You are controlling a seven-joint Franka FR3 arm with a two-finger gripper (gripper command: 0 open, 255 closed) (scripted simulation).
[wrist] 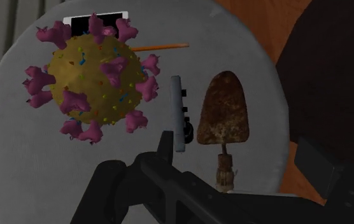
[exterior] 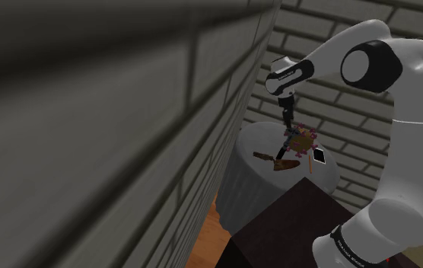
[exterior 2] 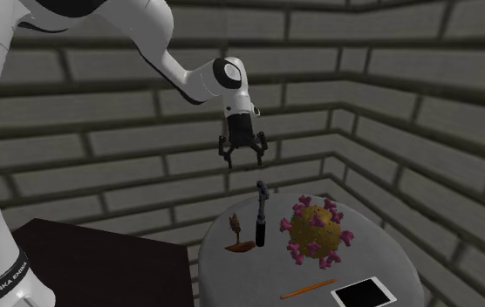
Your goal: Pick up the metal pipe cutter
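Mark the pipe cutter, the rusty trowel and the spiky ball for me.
pipe cutter (wrist: 177,114), wrist view, grey body.
rusty trowel (wrist: 223,114), wrist view, blade middle.
spiky ball (exterior 2: 316,228), second exterior view, yellow core.

The pipe cutter (wrist: 177,114) has a smooth, dull grey bar that looks like metal, and its lower part is dark and matt. The trowel (wrist: 223,118) is rough and mottled with brown rust. The spiky ball (wrist: 93,79) is matt, with a speckled mustard skin and lumpy purple knobs. The counter (exterior: 240,183) is matt grey, and its side falls in soft folds like cloth. The tablet (exterior 2: 365,293) has a smooth, flat face. The tool (exterior 2: 243,163) is matt black and the arm (exterior: 400,114) is glossy white. The walls (exterior 2: 101,139) are matt grey brick, and the floor (exterior: 206,228) is orange-brown wood.
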